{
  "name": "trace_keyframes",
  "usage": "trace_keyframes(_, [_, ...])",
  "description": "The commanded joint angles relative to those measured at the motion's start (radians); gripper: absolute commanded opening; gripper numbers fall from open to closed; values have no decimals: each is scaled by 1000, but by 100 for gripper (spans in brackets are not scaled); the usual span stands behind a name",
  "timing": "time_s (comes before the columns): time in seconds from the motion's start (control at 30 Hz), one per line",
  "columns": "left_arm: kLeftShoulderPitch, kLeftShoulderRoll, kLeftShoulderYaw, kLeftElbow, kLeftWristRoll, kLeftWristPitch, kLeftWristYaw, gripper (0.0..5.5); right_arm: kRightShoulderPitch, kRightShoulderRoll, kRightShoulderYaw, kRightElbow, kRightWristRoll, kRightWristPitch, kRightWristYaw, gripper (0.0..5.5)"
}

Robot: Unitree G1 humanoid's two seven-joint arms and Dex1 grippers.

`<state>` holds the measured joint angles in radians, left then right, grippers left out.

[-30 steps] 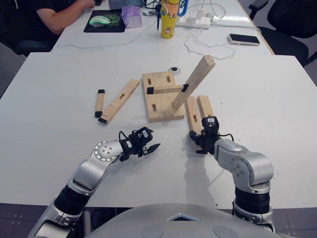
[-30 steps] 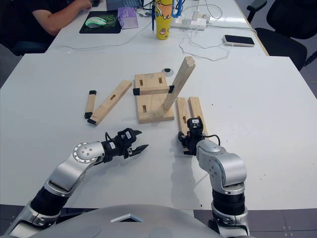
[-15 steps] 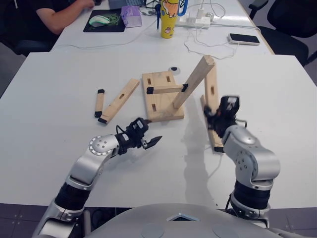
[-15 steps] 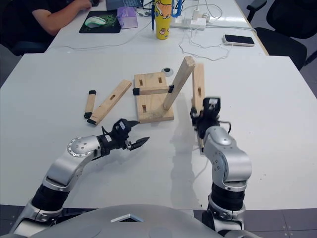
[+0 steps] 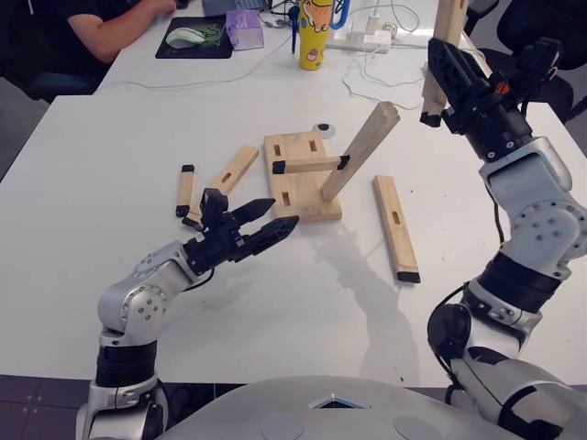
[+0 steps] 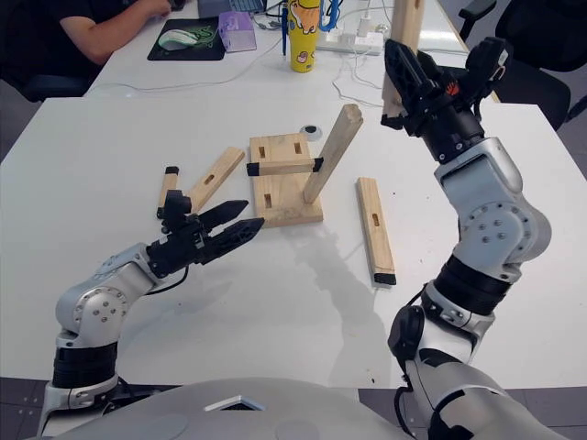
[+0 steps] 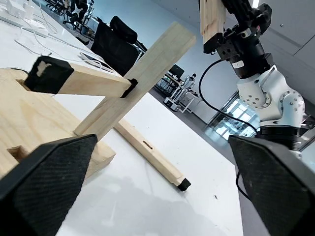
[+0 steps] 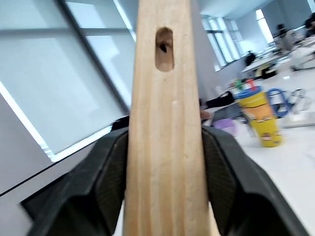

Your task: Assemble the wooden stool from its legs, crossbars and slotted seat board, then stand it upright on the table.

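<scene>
The fingers of the left gripper [image 5: 285, 211] are spread apart with nothing between them; those of the right gripper [image 5: 447, 73] are clamped on the raised leg [image 5: 451, 20].

In the head view, the left gripper hovers low over the table [image 5: 110, 156], its tips just short of the near edge of the board [image 5: 295, 151], which lies flat mid-table. The leaning leg [image 5: 367, 142] stands tilted with its foot on the board's near right part. The crossbar [image 5: 310, 165] juts from its middle back over the board, with a black cap at each end. The flat leg [image 5: 394, 225] lies right of the board, apart from it. Left of the board lie the fourth leg [image 5: 225, 179] and, beside it, the short bar [image 5: 184, 188]. The right gripper holds the raised leg nearly upright, high over the table's far right side, well apart from the board.

In the left wrist view, two dark pads [image 7: 49, 187] sit wide apart. Between them show the board, the leaning leg with its crossbar, the flat leg beyond, and farther off the right gripper with the raised leg.

In the right wrist view, the raised leg runs between two fingers [image 8: 110, 182] pressed on its sides, with an oval slot in its face beyond them. A cup [image 8: 258, 110] stands behind.
</scene>
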<state>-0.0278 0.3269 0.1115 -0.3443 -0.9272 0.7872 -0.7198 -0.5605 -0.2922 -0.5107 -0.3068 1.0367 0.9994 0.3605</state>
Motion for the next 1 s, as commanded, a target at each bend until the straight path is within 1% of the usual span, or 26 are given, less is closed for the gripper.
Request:
trace_keyframes(0.03, [-88,63,85,-56,-192,95,8,493,50,-110,87,-111,329,192,127,205])
trace_keyframes(0.23, [-137,128,114,-104,-372,170,51,493,146,-160,177,-117,372,198,150,205])
trace_keyframes(0.4, [-186,195,137,-48,-440,201,64,493,213,-229,222,-106,364,195,255,205])
trace_keyframes(0.47, [-211,209,134,-10,-448,208,59,493,242,-258,235,-97,364,196,314,205])
trace_keyframes(0.53, [-237,215,128,22,-460,216,53,493,283,-312,267,-107,309,189,397,205])
trace_keyframes(0.63, [-267,216,128,36,-511,233,54,493,304,-347,300,-98,263,167,463,205])
trace_keyframes(0.87, [-276,235,100,30,-527,259,22,493,333,-398,362,-126,204,130,572,205])
trace_keyframes(1.0, [-275,241,85,35,-510,264,9,493,344,-417,376,-132,192,115,609,205])
